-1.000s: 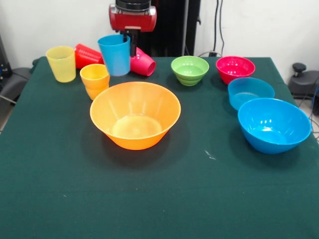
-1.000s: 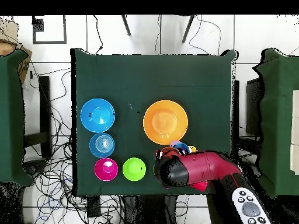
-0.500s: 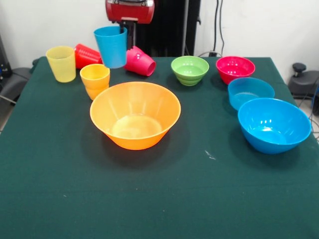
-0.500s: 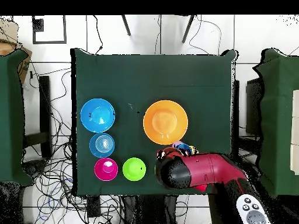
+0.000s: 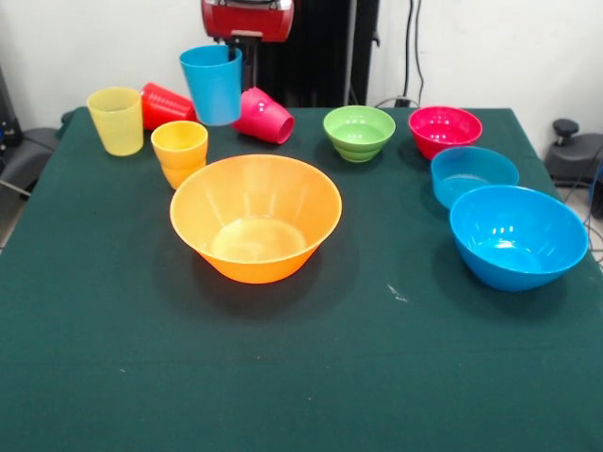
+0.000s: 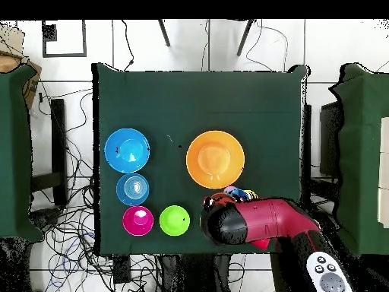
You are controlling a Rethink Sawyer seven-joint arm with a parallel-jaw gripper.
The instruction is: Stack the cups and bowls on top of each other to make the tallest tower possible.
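Green cloth table (image 5: 311, 377), white wall behind, hand (image 5: 236, 58) gripping lt blue cup (image 5: 212, 87) aloft

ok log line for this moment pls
gripper: shut on light blue cup, lifted | large orange bowl: empty | tower: not started

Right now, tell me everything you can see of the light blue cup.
The light blue cup is a small, smooth plastic tumbler, wider at its open rim than at its base. It is upright, tilted slightly, mouth up, and lifted off the table, held at its rim by the gripper. It hangs above the far side of the table, in front of the red cup and pink cup, both lying on their sides. Its inside is not visible.
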